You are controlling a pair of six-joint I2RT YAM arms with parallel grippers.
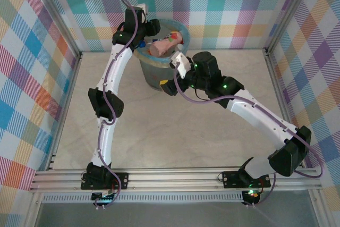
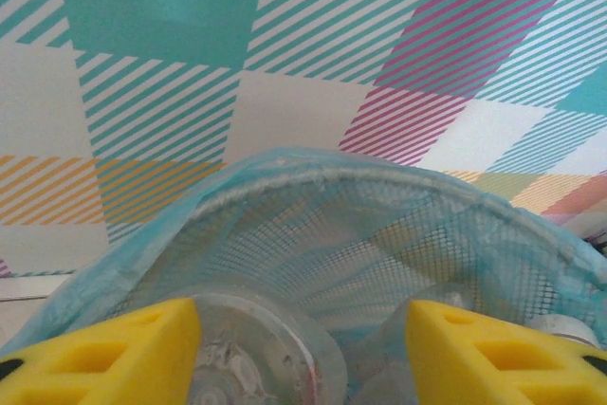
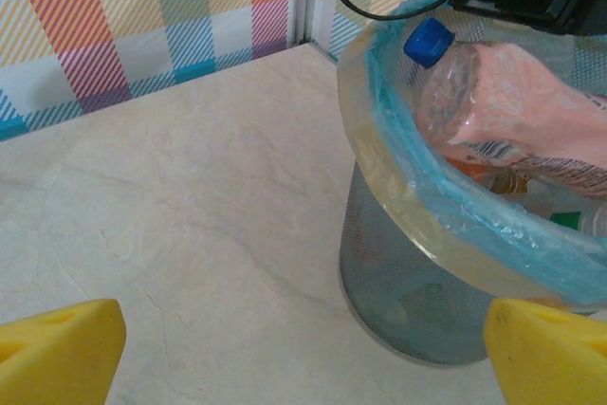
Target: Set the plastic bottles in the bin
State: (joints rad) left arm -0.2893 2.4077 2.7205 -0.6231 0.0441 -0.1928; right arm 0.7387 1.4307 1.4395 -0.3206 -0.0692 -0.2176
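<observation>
Round dark grey mesh bin with light blue liner (image 3: 417,320) is heaped to the rim. A pink plastic bottle with blue cap (image 3: 512,101) lies on top. Left gripper (image 2: 303,329), jaws spread, hovers above the bin. Right gripper (image 3: 303,348), spread and empty, hangs beside it. Task judged practically complete.

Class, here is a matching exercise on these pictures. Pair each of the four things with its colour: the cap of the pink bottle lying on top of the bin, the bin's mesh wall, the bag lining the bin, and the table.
Things
1. cap of the pink bottle
2. bin's mesh wall
3. bag lining the bin
4. table

Colours
A. pale beige
B. dark grey
C. light blue
D. deep blue

Right pairs: 1-D, 2-B, 3-C, 4-A.
</observation>
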